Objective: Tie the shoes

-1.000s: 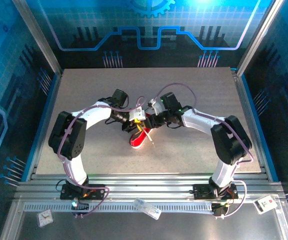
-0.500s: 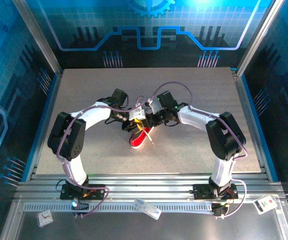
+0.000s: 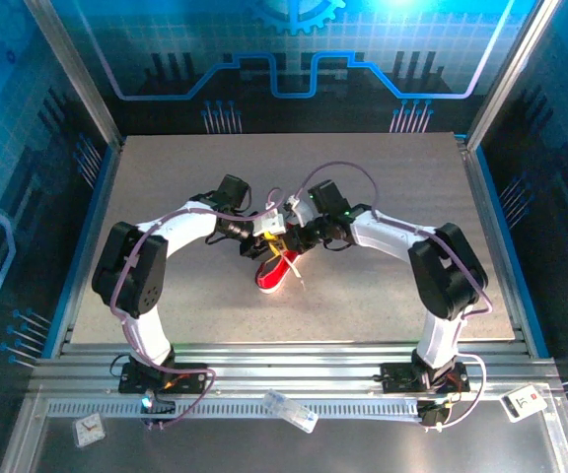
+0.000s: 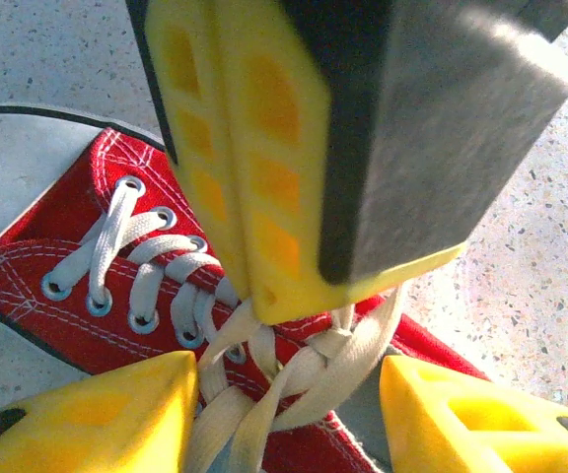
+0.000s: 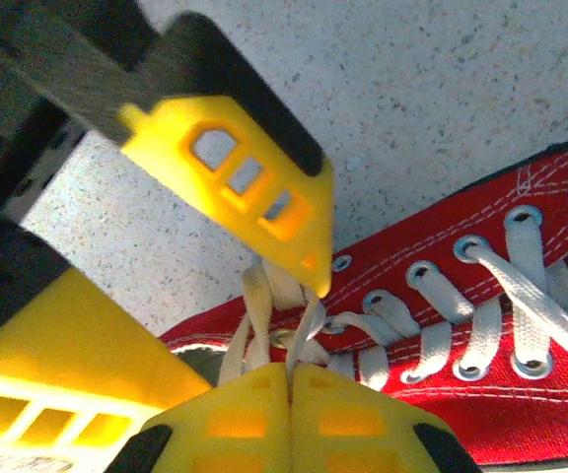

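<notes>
Here: right fingers (image 5: 235, 424) pinch laces (image 5: 254, 305); left fingers (image 4: 97, 414) apart over sneaker (image 4: 37, 256).

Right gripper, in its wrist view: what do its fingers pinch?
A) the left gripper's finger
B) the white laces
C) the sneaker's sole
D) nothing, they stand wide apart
B: the right gripper has its fingertips closed together on the white laces of the red sneaker.

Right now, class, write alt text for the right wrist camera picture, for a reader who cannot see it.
The right gripper, shut, pinches the white laces near the top eyelets of a red sneaker lying on a speckled table. The left gripper's yellow fingers stand open around the same laces.
</notes>
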Controlling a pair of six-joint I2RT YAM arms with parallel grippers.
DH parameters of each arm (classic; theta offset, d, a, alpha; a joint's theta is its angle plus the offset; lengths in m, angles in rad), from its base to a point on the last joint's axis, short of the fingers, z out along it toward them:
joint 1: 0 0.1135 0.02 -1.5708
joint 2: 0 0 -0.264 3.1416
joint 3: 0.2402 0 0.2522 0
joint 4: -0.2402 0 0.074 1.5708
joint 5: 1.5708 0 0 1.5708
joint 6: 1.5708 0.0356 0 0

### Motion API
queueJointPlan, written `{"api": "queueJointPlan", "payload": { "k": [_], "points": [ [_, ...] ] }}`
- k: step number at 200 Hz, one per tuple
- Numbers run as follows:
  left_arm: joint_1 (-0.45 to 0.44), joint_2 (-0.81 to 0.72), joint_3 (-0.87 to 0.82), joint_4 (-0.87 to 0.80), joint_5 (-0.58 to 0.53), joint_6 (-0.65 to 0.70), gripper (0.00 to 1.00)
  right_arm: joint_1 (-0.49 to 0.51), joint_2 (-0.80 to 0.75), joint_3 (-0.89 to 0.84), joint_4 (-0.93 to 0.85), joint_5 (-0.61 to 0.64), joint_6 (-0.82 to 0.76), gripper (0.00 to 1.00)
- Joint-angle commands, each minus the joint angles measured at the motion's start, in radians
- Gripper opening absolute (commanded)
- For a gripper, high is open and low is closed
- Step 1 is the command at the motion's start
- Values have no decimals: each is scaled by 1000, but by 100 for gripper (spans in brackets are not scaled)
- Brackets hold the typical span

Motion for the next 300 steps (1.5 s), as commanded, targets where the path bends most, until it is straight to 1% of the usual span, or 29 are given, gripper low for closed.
{"api": "queueJointPlan", "payload": {
  "k": [1, 49, 71, 98, 117, 138, 175, 196, 221, 267, 300],
  "points": [
    [13, -32, -11, 20, 37, -7, 53, 7, -54, -30, 54, -19, -29, 5],
    [16, -32, -9, 21, 47, 4, 56, 7, -55, -64, 109, -65, -37, 4],
    [16, -31, -14, 11, 51, 20, 57, 8, -45, -64, 109, -68, -44, 4],
    [11, -51, -44, 40, 56, 26, 58, 7, -38, -75, 119, -77, -59, 2],
    [-1, -66, -66, 59, 42, 35, 59, 0, -40, -87, 128, -87, -75, 0],
    [-14, -65, -76, 59, 28, 47, 59, -7, -45, -103, 136, -100, -90, 0],
    [-47, -64, -89, 95, -27, 40, 58, -16, -47, -121, 144, -118, -107, 0],
    [-56, -67, -102, 126, -49, 26, 54, -19, -48, -128, 151, -121, -110, 0],
    [-56, -74, -104, 135, -51, 15, 49, -20, -58, -146, 172, -129, -110, 0],
    [-48, -76, -94, 137, -39, -7, 48, -20, -79, -165, 202, -147, -116, 0],
    [-43, -81, -90, 134, -31, -15, 44, -22, -88, -167, 199, -152, -125, 0]
  ]
}}
